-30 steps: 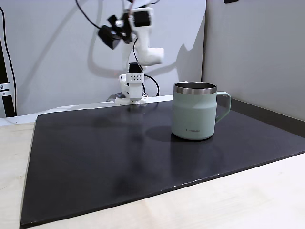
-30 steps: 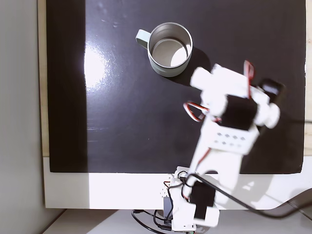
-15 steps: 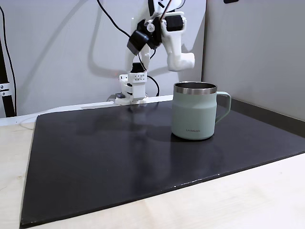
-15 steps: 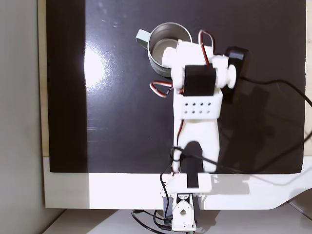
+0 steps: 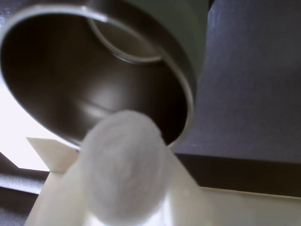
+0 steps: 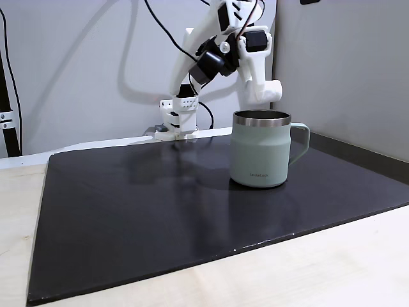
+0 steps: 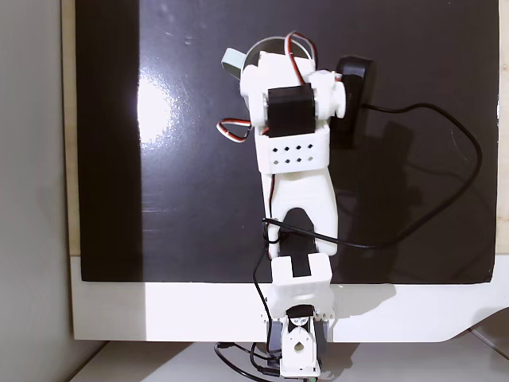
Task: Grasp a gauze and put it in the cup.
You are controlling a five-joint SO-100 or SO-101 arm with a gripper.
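The tabletop [image 6: 358, 268] is pale wood, and a big black mat [image 6: 160, 211] covers most of it. In a fixed view from the side, the mat has lots of bare room to the left of the cup and in front of it. A grey wall stands just behind the mat.

The white robot arm [image 7: 298, 199] reaches from its base at the mat's edge out over the cup. From above, the arm hides most of the cup [image 7: 233, 58]; you can see the handle and a bit of rim. A black cable [image 7: 429, 207] loops over the mat beside the arm.

The cup [image 6: 260, 148] is pale green with a shiny steel rim. It stands upright on the mat, handle to the right in the side view.

The pincer [image 6: 271, 89] hangs just above the cup's rim, at its back edge.

In the wrist view, the pincer squeezes the gauze [image 5: 123, 165], a soft white roll. The gauze sits right over the cup's open mouth [image 5: 94, 80], close to the near rim.
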